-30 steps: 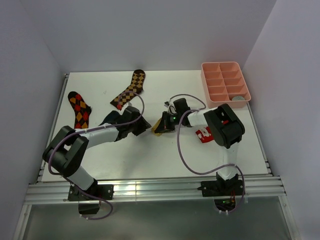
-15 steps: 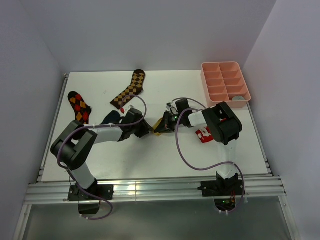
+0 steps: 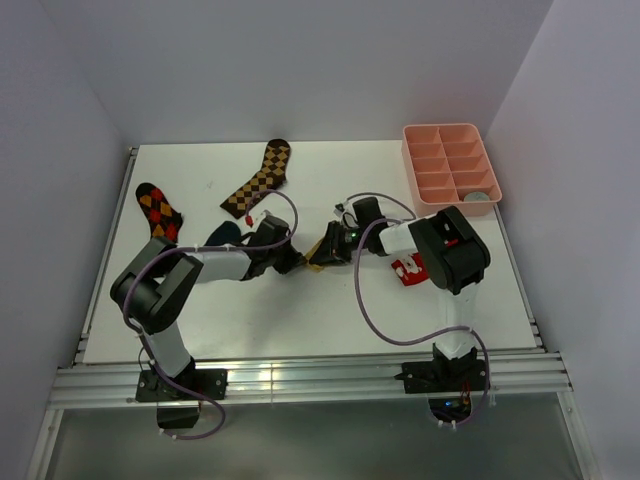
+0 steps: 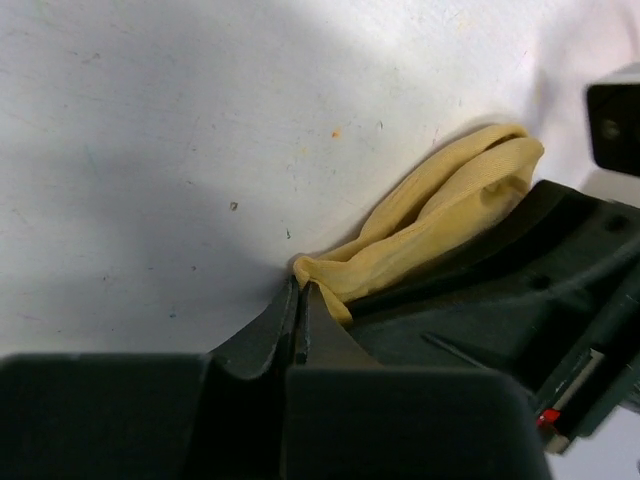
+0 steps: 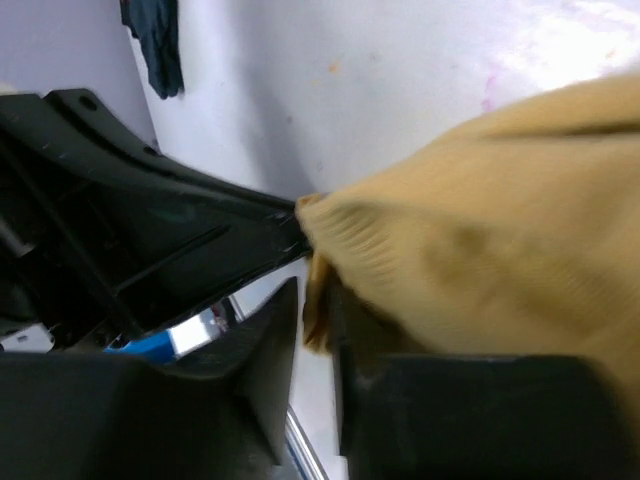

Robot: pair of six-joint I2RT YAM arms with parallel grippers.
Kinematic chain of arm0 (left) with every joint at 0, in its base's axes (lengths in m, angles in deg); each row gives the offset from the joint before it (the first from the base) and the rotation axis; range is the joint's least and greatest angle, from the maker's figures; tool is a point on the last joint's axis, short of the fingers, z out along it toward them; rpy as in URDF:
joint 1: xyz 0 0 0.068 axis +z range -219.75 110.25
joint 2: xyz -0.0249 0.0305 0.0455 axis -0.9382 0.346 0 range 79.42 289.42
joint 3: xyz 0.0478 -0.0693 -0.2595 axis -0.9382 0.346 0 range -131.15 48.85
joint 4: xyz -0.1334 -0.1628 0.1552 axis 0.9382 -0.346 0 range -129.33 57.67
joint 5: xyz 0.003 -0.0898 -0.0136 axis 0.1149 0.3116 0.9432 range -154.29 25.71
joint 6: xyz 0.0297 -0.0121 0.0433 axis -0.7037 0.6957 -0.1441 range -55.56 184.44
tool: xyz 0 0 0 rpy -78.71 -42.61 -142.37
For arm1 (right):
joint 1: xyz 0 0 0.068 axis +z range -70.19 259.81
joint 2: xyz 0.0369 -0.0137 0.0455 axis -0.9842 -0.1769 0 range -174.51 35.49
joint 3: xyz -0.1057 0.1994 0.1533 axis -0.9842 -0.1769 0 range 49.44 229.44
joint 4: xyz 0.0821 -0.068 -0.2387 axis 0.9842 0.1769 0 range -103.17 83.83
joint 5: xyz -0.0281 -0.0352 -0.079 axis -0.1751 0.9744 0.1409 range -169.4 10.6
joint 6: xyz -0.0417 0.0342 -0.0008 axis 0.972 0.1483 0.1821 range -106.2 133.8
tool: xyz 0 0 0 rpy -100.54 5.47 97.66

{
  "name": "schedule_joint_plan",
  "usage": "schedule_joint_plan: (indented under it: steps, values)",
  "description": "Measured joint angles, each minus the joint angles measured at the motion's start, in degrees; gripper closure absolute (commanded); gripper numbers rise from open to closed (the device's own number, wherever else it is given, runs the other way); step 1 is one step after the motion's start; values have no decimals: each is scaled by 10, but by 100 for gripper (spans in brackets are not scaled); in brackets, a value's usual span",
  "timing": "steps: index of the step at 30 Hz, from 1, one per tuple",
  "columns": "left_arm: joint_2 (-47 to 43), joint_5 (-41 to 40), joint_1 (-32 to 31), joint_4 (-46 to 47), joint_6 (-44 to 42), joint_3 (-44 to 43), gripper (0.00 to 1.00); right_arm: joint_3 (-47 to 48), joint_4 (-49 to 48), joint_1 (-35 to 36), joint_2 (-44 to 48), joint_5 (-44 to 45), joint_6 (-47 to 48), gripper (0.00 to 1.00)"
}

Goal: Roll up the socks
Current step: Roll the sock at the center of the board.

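Yellow sock [image 3: 317, 258]: bunched mid-table [image 3: 300, 320], centre of the top view, pinned between both claws. Left claw [image 3: 296, 263]: reaching in from the left, jaws pressed together, a thin corner of the sock nipped at the very tips; plain in the left wrist view, where the claw [image 4: 300, 295] sits at bottom centre and the sock [image 4: 440, 215] runs in soft folds up to the right. Right claw [image 3: 330, 245]: coming in from the right, tips on the sock's other side. In the right wrist view, jaws [image 5: 318, 300] a little apart, a fold of the sock [image 5: 480, 230] hanging in the gap, the rest heaped over the right-hand finger; whether the fold is pressed, impossible to tell. Navy sock [image 3: 222, 234]: left of centre, just behind the left arm, also upper left of the right wrist view [image 5: 155, 45]. Pink tray [image 3: 406, 150]: upper right, something grey [image 3: 480, 197] in its near right compartment. Brown checked sock [image 3: 260, 178]: upper centre. Red argyle sock [image 3: 158, 215]: far left. Red-and-white sock [image 3: 408, 268]: partly under the right arm.
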Motion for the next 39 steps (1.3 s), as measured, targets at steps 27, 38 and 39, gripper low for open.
schedule_joint_plan:
  steps: [27, 38, 39]
  values:
    - [2, -10, -2, -68, -33, -35, 100, -43, 94, 150, 166, 320, 317, 53]
    - [2, -10, -2, -81, -32, -40, 100, -43, 100, 192, 157, 440, 340, 81]
    - [2, -10, -2, -81, -32, -40, 100, -43, 100, 193, 153, 446, 336, 85]
